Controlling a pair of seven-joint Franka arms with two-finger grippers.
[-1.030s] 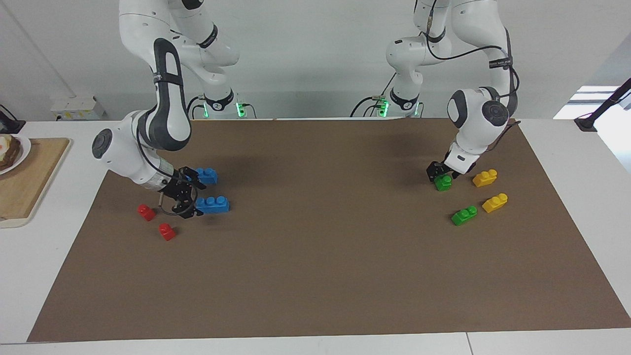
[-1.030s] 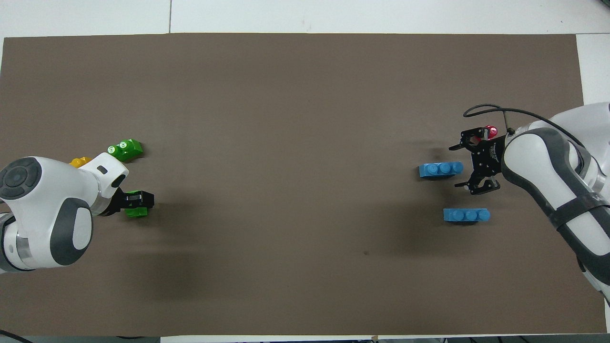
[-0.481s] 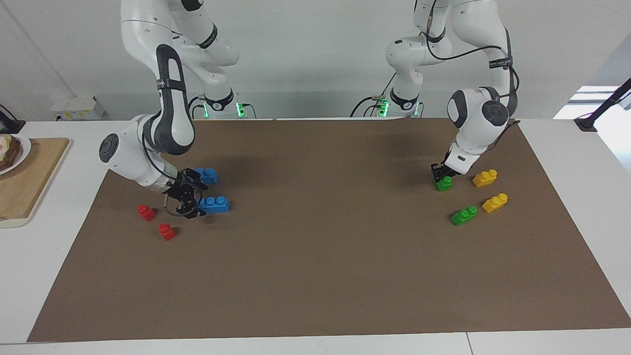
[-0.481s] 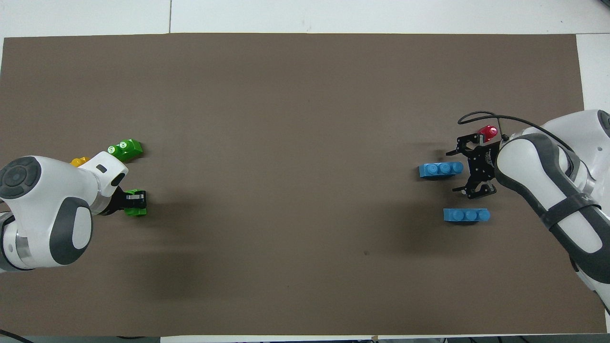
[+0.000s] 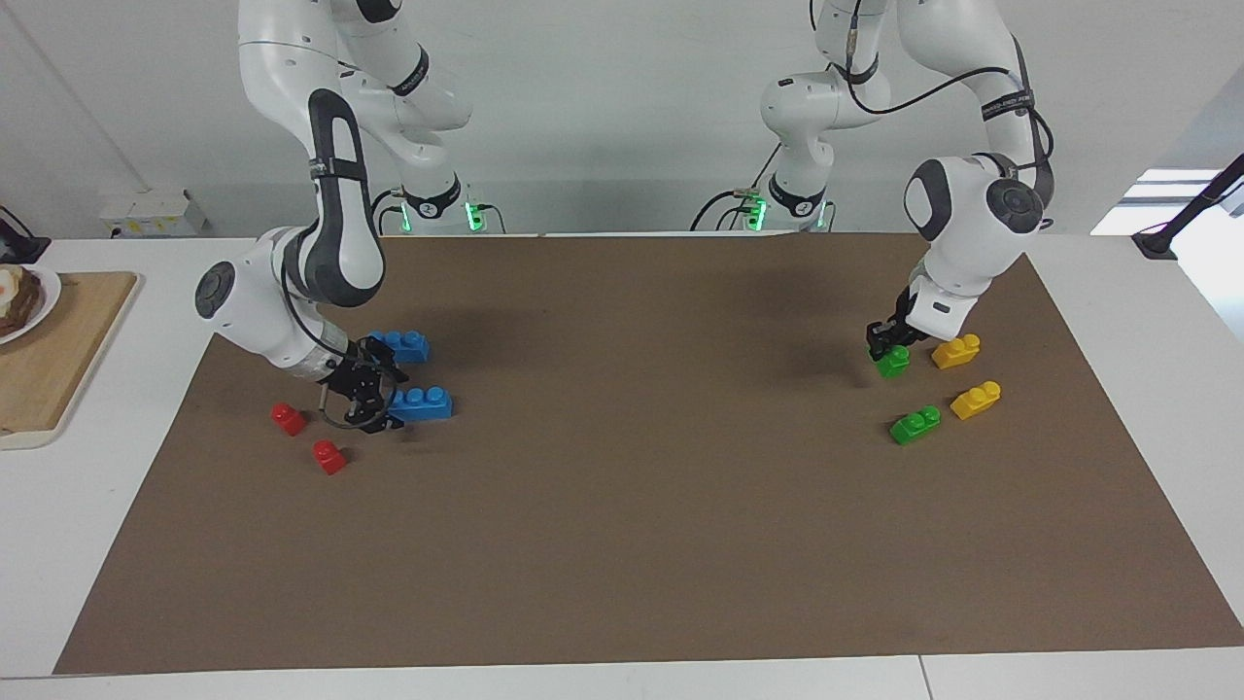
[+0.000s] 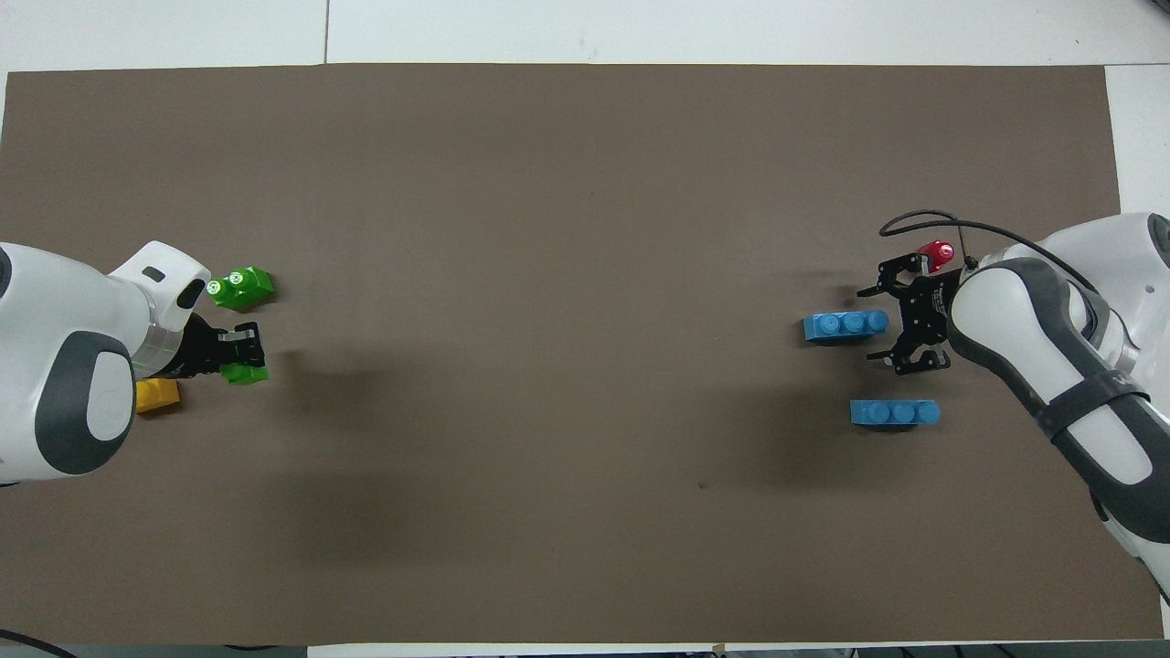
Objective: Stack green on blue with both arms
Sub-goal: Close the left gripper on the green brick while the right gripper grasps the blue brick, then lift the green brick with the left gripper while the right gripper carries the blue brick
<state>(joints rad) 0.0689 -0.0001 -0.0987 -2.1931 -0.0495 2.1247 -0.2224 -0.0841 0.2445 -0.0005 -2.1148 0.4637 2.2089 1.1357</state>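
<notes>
- The nearer blue brick (image 6: 894, 413) is lying untouched, at about five o'clock of the farther one in the overhead view.
- The left gripper (image 5: 889, 350) is pinching one green brick (image 5: 894, 365) tight, seemingly to carry it toward a blue base. The spare green brick (image 5: 915, 425) is lying at about five o'clock of it in the facing view.
- The right gripper (image 5: 387, 402) is standing wide, straddling the end of the farther blue brick (image 5: 424, 403), probably to steady it.
- The facing view is showing the held green's shadow apart on the mat (image 5: 632, 535), suggesting a lift. The overhead view is showing that too, and showing the spread jaws plainly.
</notes>
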